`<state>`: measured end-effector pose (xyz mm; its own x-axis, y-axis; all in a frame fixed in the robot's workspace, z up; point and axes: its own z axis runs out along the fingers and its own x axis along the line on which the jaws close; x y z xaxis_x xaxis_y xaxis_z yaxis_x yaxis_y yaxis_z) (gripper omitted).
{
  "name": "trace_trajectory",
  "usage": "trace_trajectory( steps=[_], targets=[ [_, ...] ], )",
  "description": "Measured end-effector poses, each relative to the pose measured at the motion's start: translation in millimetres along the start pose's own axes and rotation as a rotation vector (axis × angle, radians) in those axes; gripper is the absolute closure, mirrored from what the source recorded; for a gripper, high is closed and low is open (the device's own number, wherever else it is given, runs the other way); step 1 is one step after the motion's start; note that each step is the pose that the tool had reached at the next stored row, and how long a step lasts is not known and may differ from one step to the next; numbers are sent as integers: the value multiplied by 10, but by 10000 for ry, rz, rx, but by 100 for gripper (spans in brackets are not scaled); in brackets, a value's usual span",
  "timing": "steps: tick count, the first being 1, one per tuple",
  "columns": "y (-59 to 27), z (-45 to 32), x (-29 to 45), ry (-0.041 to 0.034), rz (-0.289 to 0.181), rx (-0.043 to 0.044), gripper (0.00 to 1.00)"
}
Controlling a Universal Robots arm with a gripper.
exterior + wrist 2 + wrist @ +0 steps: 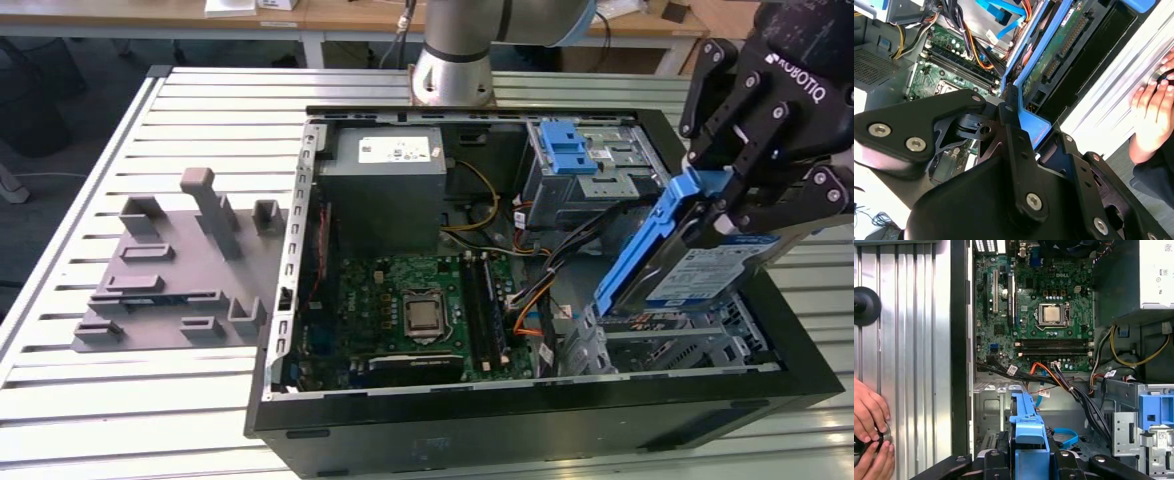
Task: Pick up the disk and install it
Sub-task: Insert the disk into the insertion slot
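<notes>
The gripper [747, 215] pinches the disk [701, 272], tilted steeply above the corner bay [667, 345]. There's open air around it, with the case wall [801, 340] just beside its lower edge.

Your gripper [737, 205] grips the disk [703, 275] w/ blue rails, tilted, above the metal bay [667, 345] in the open PC case [534, 408], exterior view's right. Grey fixture [174, 275] lies on table [80, 400], exterior view's left.
</notes>
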<state>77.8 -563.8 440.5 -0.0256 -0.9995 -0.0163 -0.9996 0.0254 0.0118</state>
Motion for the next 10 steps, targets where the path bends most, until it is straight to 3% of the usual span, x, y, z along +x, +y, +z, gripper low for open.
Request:
trace_trajectory(
  steps=[1,2,10],
  targets=[
    [-1,5,10,-1,-7,0,64],
    [-3,28,66,-1,-109,-2,64],
    [-4,75,71,1,-114,-2,64]
  ],
)
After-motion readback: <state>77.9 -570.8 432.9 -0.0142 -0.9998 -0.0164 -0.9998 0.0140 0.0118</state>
